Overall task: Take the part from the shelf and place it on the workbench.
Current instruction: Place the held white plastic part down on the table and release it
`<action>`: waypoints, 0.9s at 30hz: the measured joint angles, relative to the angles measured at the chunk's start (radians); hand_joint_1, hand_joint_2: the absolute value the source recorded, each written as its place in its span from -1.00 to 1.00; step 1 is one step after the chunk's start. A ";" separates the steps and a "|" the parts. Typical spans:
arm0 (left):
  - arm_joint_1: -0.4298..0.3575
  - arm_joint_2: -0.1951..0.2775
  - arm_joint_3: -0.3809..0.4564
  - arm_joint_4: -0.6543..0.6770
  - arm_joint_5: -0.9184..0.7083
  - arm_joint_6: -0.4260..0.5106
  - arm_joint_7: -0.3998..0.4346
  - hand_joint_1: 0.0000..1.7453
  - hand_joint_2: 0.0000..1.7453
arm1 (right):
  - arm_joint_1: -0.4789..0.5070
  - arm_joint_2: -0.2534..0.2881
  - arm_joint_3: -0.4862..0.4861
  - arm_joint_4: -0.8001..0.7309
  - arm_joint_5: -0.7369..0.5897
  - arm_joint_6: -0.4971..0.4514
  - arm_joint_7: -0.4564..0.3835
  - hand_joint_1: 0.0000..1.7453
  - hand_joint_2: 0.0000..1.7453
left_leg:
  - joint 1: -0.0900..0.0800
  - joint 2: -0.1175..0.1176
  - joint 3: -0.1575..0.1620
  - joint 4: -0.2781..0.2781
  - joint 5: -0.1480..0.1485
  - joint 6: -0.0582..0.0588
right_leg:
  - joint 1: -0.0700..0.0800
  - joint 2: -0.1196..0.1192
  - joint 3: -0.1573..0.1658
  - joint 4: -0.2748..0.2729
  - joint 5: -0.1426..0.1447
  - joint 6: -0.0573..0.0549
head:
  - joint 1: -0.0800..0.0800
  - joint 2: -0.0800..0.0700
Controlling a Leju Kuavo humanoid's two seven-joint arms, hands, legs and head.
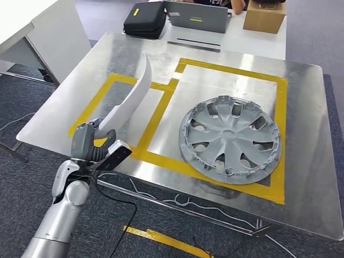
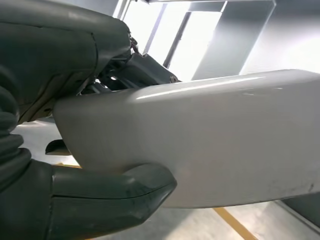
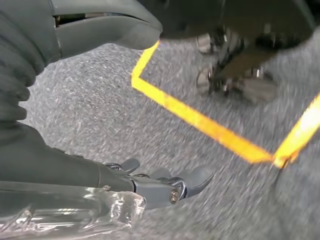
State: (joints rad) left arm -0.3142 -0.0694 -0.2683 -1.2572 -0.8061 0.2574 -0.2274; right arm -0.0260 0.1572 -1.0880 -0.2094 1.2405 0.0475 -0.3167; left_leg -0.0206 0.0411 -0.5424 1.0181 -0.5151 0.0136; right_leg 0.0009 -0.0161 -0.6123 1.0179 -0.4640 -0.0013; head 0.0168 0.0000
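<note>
A long, curved white part (image 1: 129,99) rises from my left hand (image 1: 87,142), which grips its lower end at the near left edge of the metal workbench (image 1: 308,107). The part leans out above the left yellow-taped box (image 1: 101,91), its upper tip clear of the surface. In the left wrist view the part (image 2: 211,140) lies between the thumb (image 2: 113,192) and the dark fingers. My right hand (image 3: 75,170) hangs over grey carpet with its fingers apart and nothing in them.
A grey wheel cover (image 1: 230,138) lies in the right taped box. Behind the bench stand a black case (image 1: 144,19), a laptop (image 1: 197,16) and a cardboard box (image 1: 264,15). A white table (image 1: 40,27) is at far left. Cables (image 1: 170,201) run under the bench front.
</note>
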 joint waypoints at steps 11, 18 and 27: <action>-0.021 0.004 0.000 0.024 -0.008 -0.003 0.016 1.00 1.00 | -0.006 0.001 -0.005 0.000 0.007 0.002 0.000 -1.00 1.00 | 0.009 -0.069 -0.079 0.021 0.064 0.013 | -0.002 0.082 0.023 -0.004 -0.010 -0.005 | -0.004 0.000; -0.038 -0.001 0.001 0.041 -0.028 0.005 0.043 1.00 1.00 | -0.005 0.002 -0.006 0.000 0.010 0.002 -0.001 -1.00 1.00 | 0.013 -0.049 -0.051 -0.040 0.085 0.026 | -0.003 0.041 -0.044 0.114 -0.085 0.030 | 0.003 0.000; -0.094 0.009 0.018 0.135 -0.181 0.059 0.166 1.00 1.00 | -0.010 0.002 -0.008 0.000 0.018 0.006 -0.008 -1.00 1.00 | 0.008 -0.031 -0.059 -0.022 0.078 0.012 | -0.014 0.010 0.036 -0.004 -0.025 0.042 | 0.004 0.000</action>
State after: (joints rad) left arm -0.4080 -0.0607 -0.2506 -1.1226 -0.9871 0.3160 -0.0615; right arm -0.0360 0.1589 -1.0956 -0.2094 1.2586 0.0538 -0.3251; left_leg -0.0124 0.0097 -0.6017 0.9964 -0.4373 0.0253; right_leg -0.0127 -0.0063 -0.5767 1.0139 -0.4893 0.0410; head 0.0203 0.0000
